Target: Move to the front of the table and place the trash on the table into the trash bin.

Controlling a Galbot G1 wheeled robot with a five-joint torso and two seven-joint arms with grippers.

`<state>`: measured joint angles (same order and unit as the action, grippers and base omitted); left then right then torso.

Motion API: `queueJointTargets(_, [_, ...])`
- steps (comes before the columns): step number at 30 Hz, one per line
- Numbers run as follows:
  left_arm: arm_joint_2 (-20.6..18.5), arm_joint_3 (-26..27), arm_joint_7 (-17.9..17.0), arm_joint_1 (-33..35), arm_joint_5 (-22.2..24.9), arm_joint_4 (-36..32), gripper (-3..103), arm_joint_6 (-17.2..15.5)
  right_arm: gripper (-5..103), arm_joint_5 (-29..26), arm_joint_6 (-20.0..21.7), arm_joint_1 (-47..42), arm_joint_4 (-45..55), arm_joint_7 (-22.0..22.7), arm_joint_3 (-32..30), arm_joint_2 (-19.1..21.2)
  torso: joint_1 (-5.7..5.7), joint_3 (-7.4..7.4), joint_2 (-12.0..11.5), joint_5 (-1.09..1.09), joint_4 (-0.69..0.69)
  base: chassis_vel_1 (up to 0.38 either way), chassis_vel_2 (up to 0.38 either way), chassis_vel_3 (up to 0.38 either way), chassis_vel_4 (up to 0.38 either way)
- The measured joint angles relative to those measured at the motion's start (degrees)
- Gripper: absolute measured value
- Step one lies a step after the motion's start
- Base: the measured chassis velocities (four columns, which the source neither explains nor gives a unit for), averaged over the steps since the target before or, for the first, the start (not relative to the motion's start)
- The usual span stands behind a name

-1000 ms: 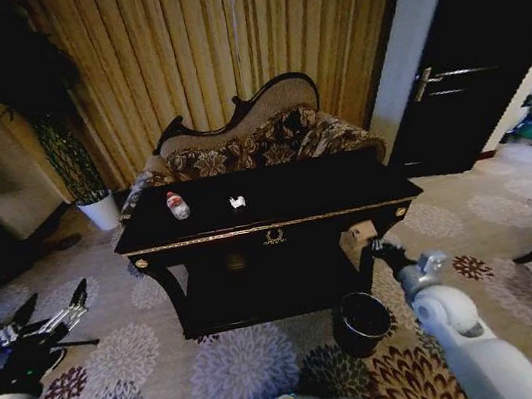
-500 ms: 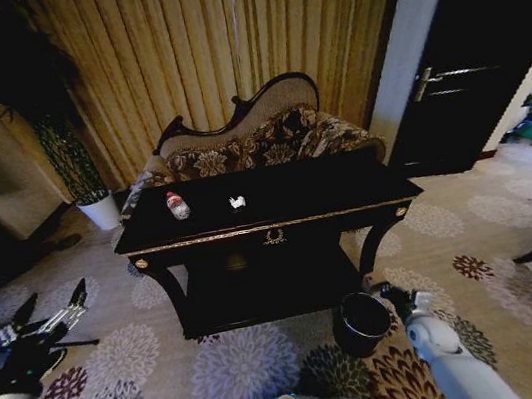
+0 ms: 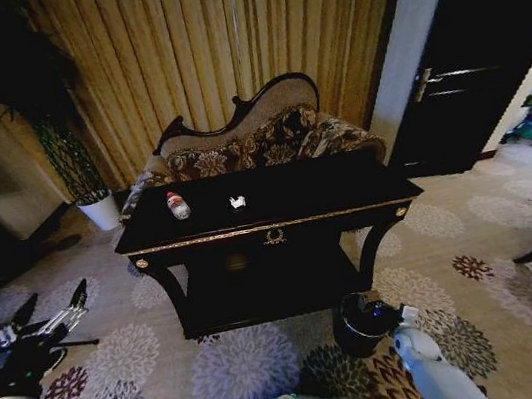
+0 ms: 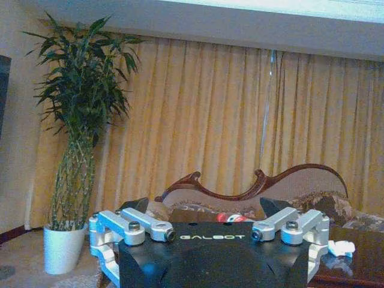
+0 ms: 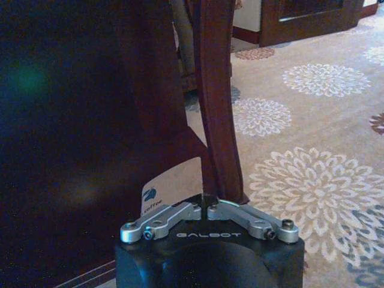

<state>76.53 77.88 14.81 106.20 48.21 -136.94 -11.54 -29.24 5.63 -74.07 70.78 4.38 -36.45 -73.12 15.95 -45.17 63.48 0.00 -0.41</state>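
Flowered carpet lies under the black bench (image 3: pixel 344 183), where the bottle (image 3: pixel 178 205) and paper ball (image 3: pixel 237 202) wait, so the right gripper (image 3: pixel 375 309), fingers clenched over the trash bin (image 3: pixel 353 332), should rise clear; the left gripper (image 3: pixel 47 317) hangs released, and smaller scraps are too small to tell.

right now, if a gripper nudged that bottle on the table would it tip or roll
The bottle lies on its side on the glossy table, so a nudge would probably roll it. It looks like thin clear plastic, likely light. Once nudged, its round body might roll across that smooth top.
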Motion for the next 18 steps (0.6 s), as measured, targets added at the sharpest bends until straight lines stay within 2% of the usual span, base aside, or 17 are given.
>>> queueJointTargets(1, [0.0,0.0,0.0,0.0,0.0,0.0,100,0.0,1,0.0,0.0,0.0,0.0,0.0,0.0,0.0,0.0,0.0,0.0,0.0,0.0,0.0,0.0,0.0,0.0])
queueJointTargets(3, [0.02,-0.07,0.02,-0.08,0.0,-0.07,100,0.0,12,0.25,-0.87,-0.23,-0.17,0.02,-0.19,-0.11,0.0,0.0,0.0,0.0,-0.01,0.0,0.0,0.0,0.0])
queueJointTargets(4, [0.02,-0.07,0.02,-0.08,0.0,-0.07,100,0.0,12,0.25,-0.87,-0.23,-0.17,0.02,-0.19,-0.11,0.0,0.0,0.0,0.0,-0.01,0.0,0.0,0.0,0.0])
queueJointTargets(6, [0.02,-0.07,0.09,-0.07,-0.02,-0.09,100,0.0,22,0.25,-1.4,-0.46,-0.12,0.03,-0.33,-0.21,0.0,0.0,0.0,0.0,0.0,0.0,0.0,0.0,0.0])
queueJointTargets(8, [0.02,-0.07,0.12,-0.04,-0.02,-0.1,100,0.0,22,0.25,-1.48,-0.54,-0.02,0.04,-0.36,-0.23,0.0,0.0,0.0,0.0,0.0,0.0,0.0,0.0,0.0])
queueJointTargets(12, [0.05,-0.15,0.3,-0.17,-0.01,-0.16,100,0.03,44,0.23,-1.57,-0.9,0.93,0.05,-0.51,-0.22,0.0,0.0,0.0,0.0,0.0,0.0,0.0,0.0,0.0])
queueJointTargets(13, [0.05,-0.15,0.3,-0.17,-0.01,-0.16,100,0.03,44,0.23,-1.57,-0.9,0.93,0.05,-0.51,-0.22,0.0,0.0,0.0,0.0,0.0,0.0,0.0,0.0,0.0])
queueJointTargets(14, [0.09,-0.16,0.36,-0.18,0.0,-0.16,100,0.04,49,0.22,-1.57,-0.97,1.1,0.05,-0.53,-0.2,0.0,0.0,0.0,0.0,0.0,0.0,0.0,0.0,0.0])
queueJointTargets(16, [0.1,-0.16,0.38,-0.17,0.0,-0.16,100,0.05,49,0.22,-1.57,-1.01,1.19,0.05,-0.53,-0.2,0.0,0.0,0.0,0.0,0.0,0.0,0.0,0.0,0.0])
queueJointTargets(17, [0.13,-0.16,0.44,-0.16,0.02,-0.16,100,0.09,61,0.21,-1.57,-1.11,1.4,0.05,-0.54,-0.2,0.0,0.0,0.0,0.0,0.0,0.0,0.0,0.0,0.0])
queueJointTargets(18, [0.16,-0.15,0.46,-0.08,0.04,-0.11,100,0.13,66,0.11,-1.57,-1.25,1.7,-0.18,-0.6,-0.25,0.0,0.0,0.0,0.0,0.0,0.0,0.0,0.0,0.0])
